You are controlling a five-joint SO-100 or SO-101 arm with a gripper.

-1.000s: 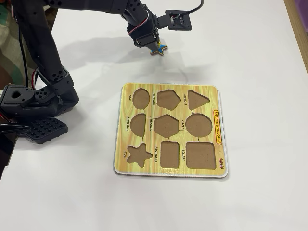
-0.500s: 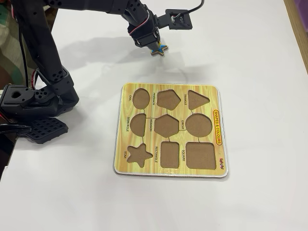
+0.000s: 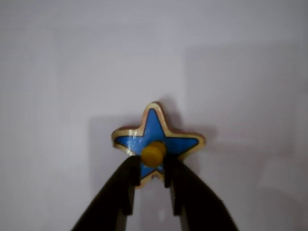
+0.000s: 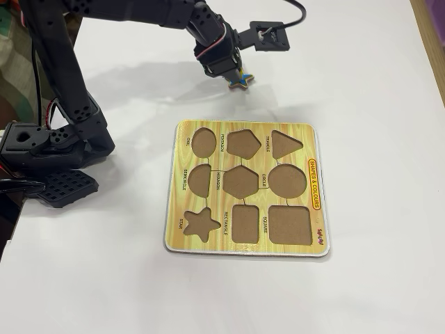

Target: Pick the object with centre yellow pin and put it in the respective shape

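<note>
A blue star piece (image 3: pixel 156 136) with a tan rim has a yellow pin (image 3: pixel 153 153) at its centre. My gripper (image 3: pixel 150 166) is shut on that pin, its black fingers on either side of it. In the fixed view the star piece (image 4: pixel 240 81) hangs from the gripper (image 4: pixel 235 78) above the white table, beyond the far edge of the yellow shape board (image 4: pixel 247 188). The board's star-shaped hole (image 4: pixel 201 223) is at its near left corner and is empty.
The board has several other empty holes, among them an oval (image 4: pixel 204 141), a triangle (image 4: pixel 285 144) and a square (image 4: pixel 288 225). The arm's black base (image 4: pixel 49 149) stands at the left. A wooden strip (image 4: pixel 431 35) borders the table at the right.
</note>
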